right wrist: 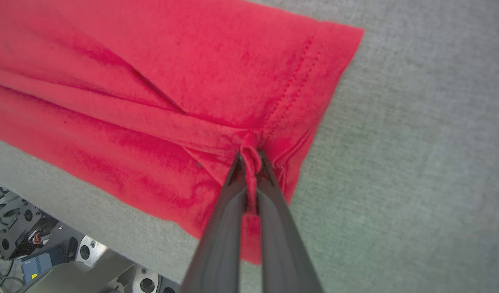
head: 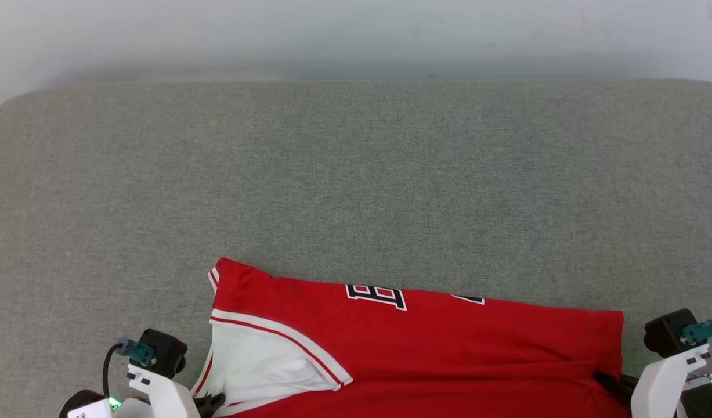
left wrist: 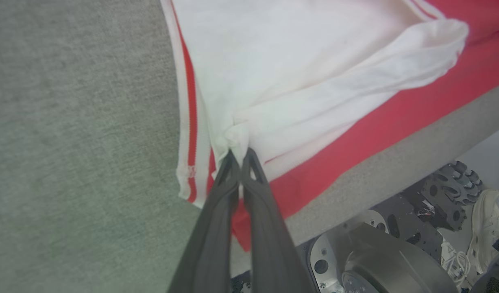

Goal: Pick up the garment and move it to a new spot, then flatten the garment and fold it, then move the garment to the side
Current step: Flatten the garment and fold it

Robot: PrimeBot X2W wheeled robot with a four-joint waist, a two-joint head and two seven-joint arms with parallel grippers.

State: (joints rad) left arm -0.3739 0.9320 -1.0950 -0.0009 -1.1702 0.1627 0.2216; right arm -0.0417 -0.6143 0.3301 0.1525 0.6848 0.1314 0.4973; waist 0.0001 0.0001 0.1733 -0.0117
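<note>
Garment [head: 425,348] gripped at both ends. Left gripper [left wrist: 240,156] is clamped on a bunched bit of the white sleeve [left wrist: 298,73], just beside the red-and-white striped trim, fingers pressed together with cloth puckered at the tips. Right gripper [right wrist: 251,156] is clamped on a pinched ridge of red cloth just inside the stitched hem [right wrist: 302,81], with creases running out from the pinch. The garment lies sideways on the grey pad [head: 356,174], along its near edge, sleeve end toward the robot's left and hem end toward its right. The logo [head: 376,296] sits at the far edge of the garment, only partly showing. The far half of the pad is bare, up to a pale wall [head: 356,35]. Below the pad edge, the left wrist view shows the robot base [left wrist: 363,260] and a white shoe [left wrist: 491,228].
</note>
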